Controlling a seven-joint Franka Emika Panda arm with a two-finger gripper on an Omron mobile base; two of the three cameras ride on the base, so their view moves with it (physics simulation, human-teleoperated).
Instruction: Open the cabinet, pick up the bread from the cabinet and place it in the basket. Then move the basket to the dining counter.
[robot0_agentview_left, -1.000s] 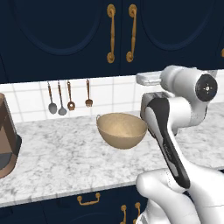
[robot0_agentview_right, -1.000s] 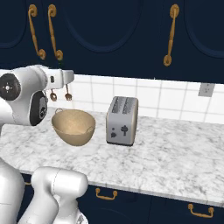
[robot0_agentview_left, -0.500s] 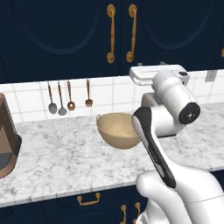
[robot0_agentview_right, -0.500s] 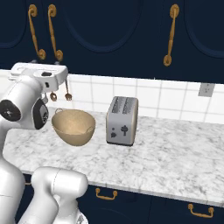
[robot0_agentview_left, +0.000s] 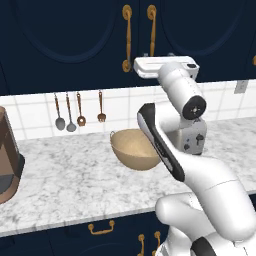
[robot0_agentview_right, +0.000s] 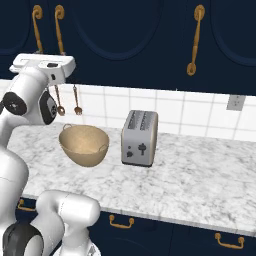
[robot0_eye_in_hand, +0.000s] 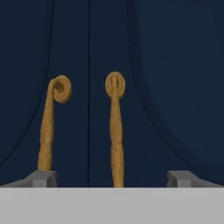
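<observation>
a marbled worktop (robot0_agentview_right: 200, 175) runs under a white tiled wall (robot0_agentview_right: 190, 112) hung with utensils (robot0_agentview_left: 80, 110), an outlet (robot0_agentview_right: 234, 102) at right, navy drawers (robot0_agentview_right: 150, 232) below.

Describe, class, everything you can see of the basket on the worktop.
The basket is a tan, round, bowl-shaped vessel with a thin rim and small loop handles at its sides. It looks smooth, like wood or woven fibre. It stands upright and empty on the marbled worktop, just left of the silver toaster with a small gap between them, below the hanging utensils. Nothing but the worktop touches it.
</observation>
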